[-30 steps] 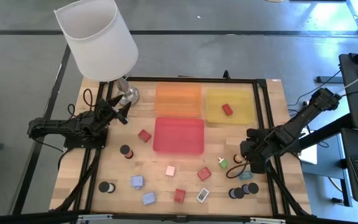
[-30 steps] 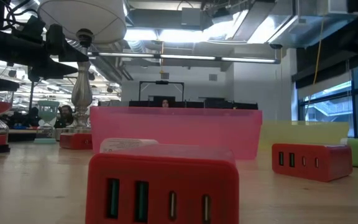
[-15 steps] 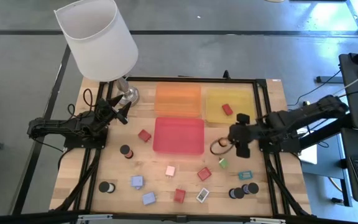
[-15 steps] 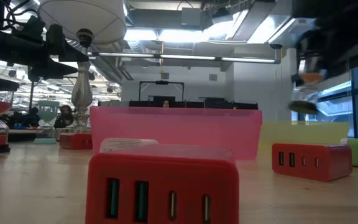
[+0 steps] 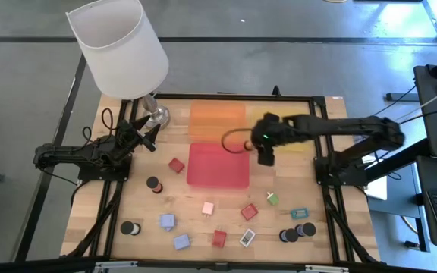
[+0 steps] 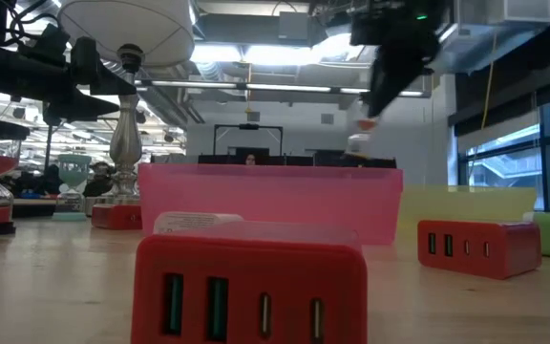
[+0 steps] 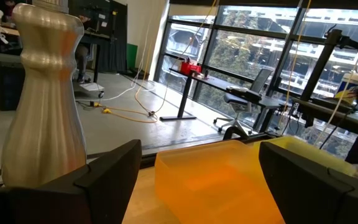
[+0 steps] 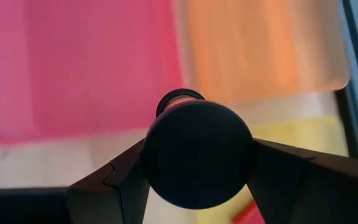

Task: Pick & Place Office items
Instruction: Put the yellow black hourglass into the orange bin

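The right gripper (image 5: 258, 139) hangs above the red tray (image 5: 218, 164), jaws clamped on a short black cylinder (image 8: 197, 154). The left gripper (image 5: 146, 136) waits beside the lamp base (image 5: 155, 115), jaws wide.

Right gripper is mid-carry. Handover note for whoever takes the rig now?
Right gripper: shut on a black cylinder, in the air above the far edge of the red tray, near the orange tray.
Left gripper: open, waiting by the lamp base.
Done: no piece visible in the red or orange tray.
Left: place the held cylinder, then clear the loose pieces on the table, e.g. red block, pink block, green block, teal rectangle.
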`<state>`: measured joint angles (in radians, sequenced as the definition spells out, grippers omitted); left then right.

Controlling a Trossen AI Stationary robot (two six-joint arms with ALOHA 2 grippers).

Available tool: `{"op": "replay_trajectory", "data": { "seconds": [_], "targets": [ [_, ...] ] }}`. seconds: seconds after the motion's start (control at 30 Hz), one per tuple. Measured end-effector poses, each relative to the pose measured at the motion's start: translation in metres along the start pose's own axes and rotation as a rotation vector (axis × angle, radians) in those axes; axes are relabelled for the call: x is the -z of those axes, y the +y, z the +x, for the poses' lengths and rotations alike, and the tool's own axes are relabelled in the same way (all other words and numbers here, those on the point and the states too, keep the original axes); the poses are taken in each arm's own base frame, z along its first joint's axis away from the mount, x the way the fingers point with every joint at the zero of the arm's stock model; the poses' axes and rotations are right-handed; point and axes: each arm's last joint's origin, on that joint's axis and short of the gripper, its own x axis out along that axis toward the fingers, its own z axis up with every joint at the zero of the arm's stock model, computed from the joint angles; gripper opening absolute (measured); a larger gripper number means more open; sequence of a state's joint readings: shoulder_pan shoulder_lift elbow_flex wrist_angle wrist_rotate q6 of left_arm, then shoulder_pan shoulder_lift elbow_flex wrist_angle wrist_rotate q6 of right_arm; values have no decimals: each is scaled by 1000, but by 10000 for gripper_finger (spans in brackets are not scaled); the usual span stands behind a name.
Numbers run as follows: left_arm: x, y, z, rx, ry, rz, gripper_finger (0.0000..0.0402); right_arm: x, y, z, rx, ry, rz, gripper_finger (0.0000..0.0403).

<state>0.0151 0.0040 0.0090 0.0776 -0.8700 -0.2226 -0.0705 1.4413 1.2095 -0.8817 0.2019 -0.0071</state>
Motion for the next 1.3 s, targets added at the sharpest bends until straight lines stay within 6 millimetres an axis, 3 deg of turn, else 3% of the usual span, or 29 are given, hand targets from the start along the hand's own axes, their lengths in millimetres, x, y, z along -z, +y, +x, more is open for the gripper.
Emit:
{"op": "replay_trajectory", "data": {
  "seconds": [0.23,0.4,0.6,0.8,1.03,1.3],
  "targets": [
    [0,0,0,0,0,0,322,-49,-38,18,53,-11,106,216],
    [0,0,0,0,0,0,322,-65,-69,41,92,16,194,216],
    [0,0,0,0,0,0,322,-66,-98,81,125,96,349,216],
    [0,0,0,0,0,0,322,-59,-116,107,125,146,480,216],
    [0,0,0,0,0,0,322,-58,-124,126,106,128,604,216],
    [0,0,0,0,0,0,322,-60,-126,128,109,101,610,216]
  ]
}}
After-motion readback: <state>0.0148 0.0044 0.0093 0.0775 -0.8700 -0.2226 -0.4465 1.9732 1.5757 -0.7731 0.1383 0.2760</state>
